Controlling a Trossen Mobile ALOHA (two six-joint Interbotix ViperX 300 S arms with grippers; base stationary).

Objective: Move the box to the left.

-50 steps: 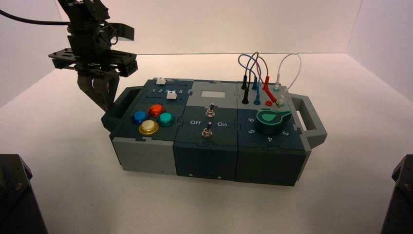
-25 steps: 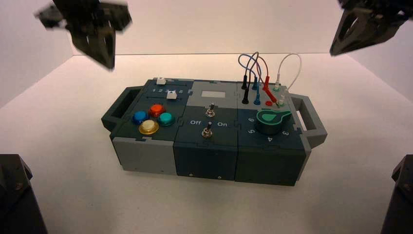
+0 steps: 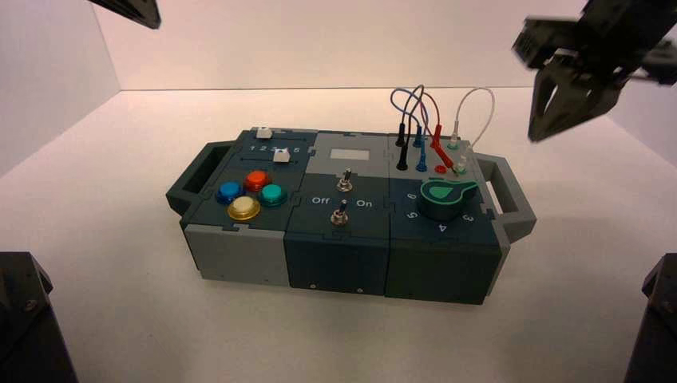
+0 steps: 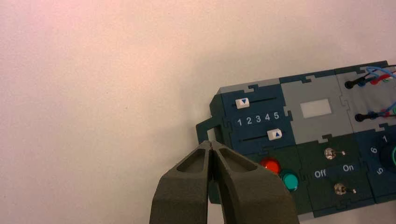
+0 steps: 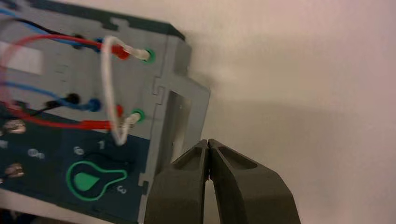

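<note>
Your closed, empty black right gripper [image 3: 536,136] hung above grey right side handle [image 3: 511,195] of dark teal-and-grey panel box [image 3: 335,259], box extending leftward from claw.

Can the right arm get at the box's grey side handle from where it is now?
Probably yes: the closed right gripper hovers above and beyond the light grey, open-framed right side handle, and nothing visible stands between them, with the white wire arching inward of the handle.
</note>
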